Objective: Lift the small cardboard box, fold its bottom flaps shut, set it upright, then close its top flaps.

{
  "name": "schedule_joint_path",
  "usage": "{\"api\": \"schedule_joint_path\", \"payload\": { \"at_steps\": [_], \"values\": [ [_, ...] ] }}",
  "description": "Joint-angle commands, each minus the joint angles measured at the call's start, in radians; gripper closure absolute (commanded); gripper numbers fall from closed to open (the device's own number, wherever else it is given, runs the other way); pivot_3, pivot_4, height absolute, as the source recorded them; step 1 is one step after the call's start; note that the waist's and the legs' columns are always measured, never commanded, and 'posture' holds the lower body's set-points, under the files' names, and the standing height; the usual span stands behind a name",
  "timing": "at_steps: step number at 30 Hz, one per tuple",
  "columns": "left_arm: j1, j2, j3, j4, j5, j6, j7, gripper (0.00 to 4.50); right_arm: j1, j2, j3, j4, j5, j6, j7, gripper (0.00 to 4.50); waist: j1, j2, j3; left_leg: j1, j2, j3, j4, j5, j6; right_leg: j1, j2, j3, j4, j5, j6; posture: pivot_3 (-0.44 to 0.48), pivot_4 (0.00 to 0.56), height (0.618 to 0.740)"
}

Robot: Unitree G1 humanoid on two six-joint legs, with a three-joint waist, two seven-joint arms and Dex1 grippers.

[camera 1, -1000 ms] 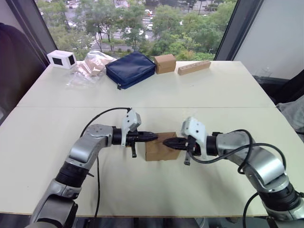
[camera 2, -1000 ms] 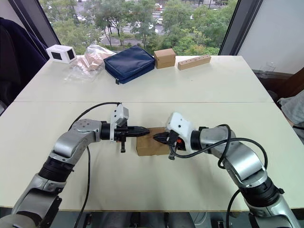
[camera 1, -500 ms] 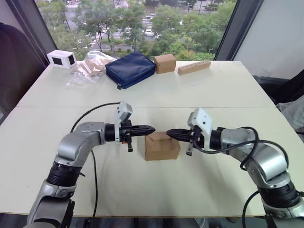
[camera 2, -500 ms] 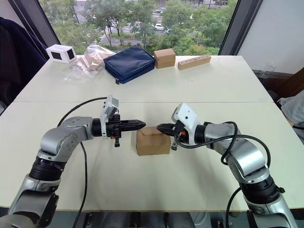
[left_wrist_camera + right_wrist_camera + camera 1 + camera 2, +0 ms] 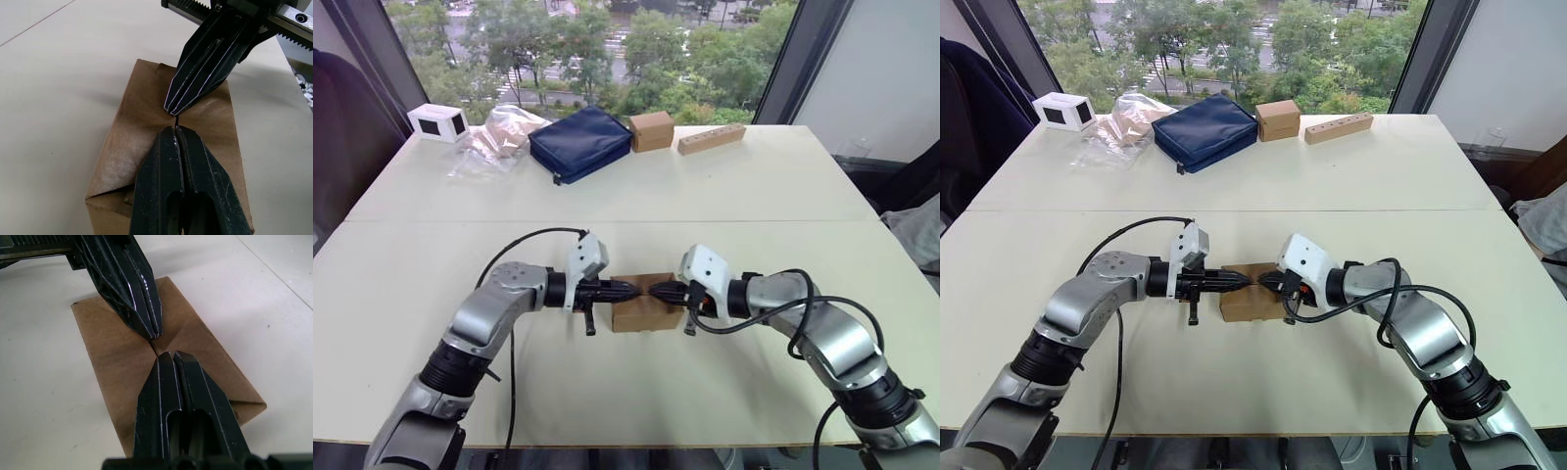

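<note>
Small cardboard box point(image 5: 644, 313) flaps closed; left claw point(image 5: 632, 290) and right claw point(image 5: 656, 290) atop

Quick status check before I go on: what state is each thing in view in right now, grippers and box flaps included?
small cardboard box: upright on the table, not lifted.
top flaps: folded down flat.
left gripper: shut, tips over the box top.
right gripper: shut, tips over the box top, facing the left gripper's.
navy pouch: closed, lying flat.
smaller cardboard box: closed.
clear plastic bag: crumpled.
</note>
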Motion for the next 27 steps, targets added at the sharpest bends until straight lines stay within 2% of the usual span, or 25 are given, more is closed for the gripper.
{"api": "schedule_joint_path", "payload": {
  "at_steps": [1, 4, 11, 13, 15, 17, 22, 27],
  "values": [
    [0.001, 0.003, 0.01, 0.001, 0.007, -0.008, 0.003, 4.49, -0.006, 0.01, -0.011, -0.002, -0.003, -0.005, -0.002, 4.5, 0.0, 0.0, 0.0, 0.0, 0.0, 0.0, 0.0, 0.0, 0.0, 0.0, 0.0, 0.0, 0.0, 0.0, 0.0, 0.0, 0.15, 0.74],
    [0.001, -0.008, 0.046, -0.003, -0.019, 0.002, 0.023, 4.49, -0.01, 0.026, -0.037, 0.0, 0.017, -0.004, -0.002, 4.5, 0.0, 0.0, 0.0, 0.0, 0.0, 0.0, 0.0, 0.0, 0.0, 0.0, 0.0, 0.0, 0.0, 0.0, 0.0, 0.0, 0.15, 0.74],
    [0.019, -0.078, 0.305, -0.096, -0.198, 0.078, 0.192, 4.49, 0.011, 0.075, -0.241, -0.026, 0.199, 0.013, 0.009, 4.5, 0.0, 0.0, 0.0, 0.0, 0.0, 0.0, 0.0, 0.0, 0.0, 0.0, 0.0, 0.0, 0.0, 0.0, 0.0, 0.0, 0.15, 0.74],
    [0.039, -0.023, 0.314, -0.138, -0.203, 0.174, 0.221, 4.49, 0.021, 0.08, -0.307, -0.031, 0.254, 0.03, -0.002, 4.5, 0.0, 0.0, 0.0, 0.0, 0.0, 0.0, 0.0, 0.0, 0.0, 0.0, 0.0, 0.0, 0.0, 0.0, 0.0, 0.0, 0.15, 0.74],
    [0.112, 0.063, 0.34, -0.186, -0.214, 0.215, 0.199, 4.49, 0.061, 0.061, -0.417, -0.043, 0.347, 0.084, -0.007, 4.5, -0.003, 0.0, 0.0, 0.0, 0.0, 0.0, -0.001, 0.0, 0.0, 0.0, 0.0, 0.0, 0.0, 0.0, 0.0, 0.0, 0.15, 0.74],
    [0.17, 0.108, 0.369, -0.212, -0.242, 0.231, 0.181, 4.49, 0.105, 0.035, -0.47, -0.05, 0.385, 0.113, -0.006, 4.5, -0.003, 0.0, 0.0, 0.001, 0.0, 0.0, -0.002, 0.0, 0.0, 0.0, 0.0, 0.0, 0.0, 0.0, 0.0, 0.0, 0.15, 0.74],
    [0.379, 0.192, 0.408, -0.285, -0.225, 0.208, 0.165, 4.49, 0.284, -0.03, -0.543, -0.083, 0.417, 0.149, 0.003, 4.5, 0.0, 0.0, 0.0, 0.002, 0.0, 0.0, -0.003, 0.0, 0.0, 0.002, -0.002, 0.0, -0.002, 0.0, 0.0, 0.0, 0.15, 0.74],
    [0.547, 0.216, 0.45, -0.358, -0.247, 0.214, 0.185, 4.49, 0.432, -0.096, -0.581, -0.08, 0.435, 0.159, 0.045, 4.5, 0.0, 0.001, 0.0, 0.002, 0.001, 0.0, -0.005, 0.0, 0.0, 0.005, -0.003, 0.0, -0.01, 0.0, 0.0, 0.0, 0.15, 0.74]
  ]
}}
